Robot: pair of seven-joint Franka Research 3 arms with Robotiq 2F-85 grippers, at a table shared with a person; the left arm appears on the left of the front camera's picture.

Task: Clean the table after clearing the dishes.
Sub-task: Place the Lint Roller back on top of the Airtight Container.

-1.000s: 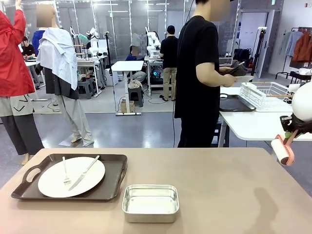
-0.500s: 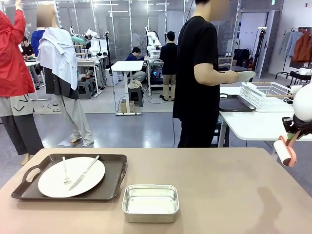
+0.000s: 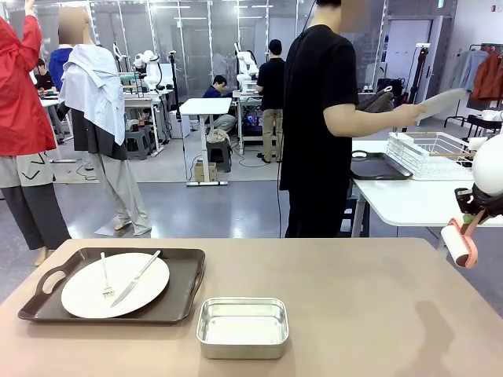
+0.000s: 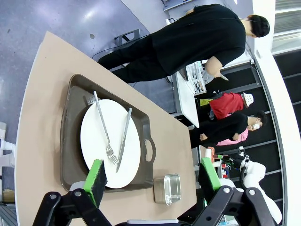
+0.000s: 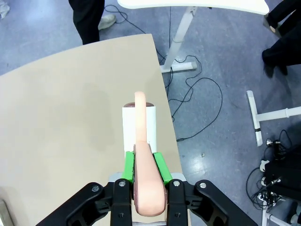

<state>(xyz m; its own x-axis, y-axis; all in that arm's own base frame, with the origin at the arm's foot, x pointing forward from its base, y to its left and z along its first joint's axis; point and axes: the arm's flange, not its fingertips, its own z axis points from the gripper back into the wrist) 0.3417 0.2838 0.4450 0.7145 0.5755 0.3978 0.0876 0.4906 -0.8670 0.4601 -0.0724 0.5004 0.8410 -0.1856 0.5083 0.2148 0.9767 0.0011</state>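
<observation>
Right wrist view: right jaws clamp a lint roller (image 5: 139,120) above the desk (image 5: 66,108) edge. Left wrist view: left jaws gape above the desk's plate (image 4: 115,132).

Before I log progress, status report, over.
Left end effector open. Right end effector shut on lint roller. Plate, tray, steel pan on table.

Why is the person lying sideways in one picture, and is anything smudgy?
Left wrist view: the camera is rolled, so the person stands sideways. Front view: the white thing in the person's hand looks smeared. Right wrist view: the lint roller looks sharp.
</observation>
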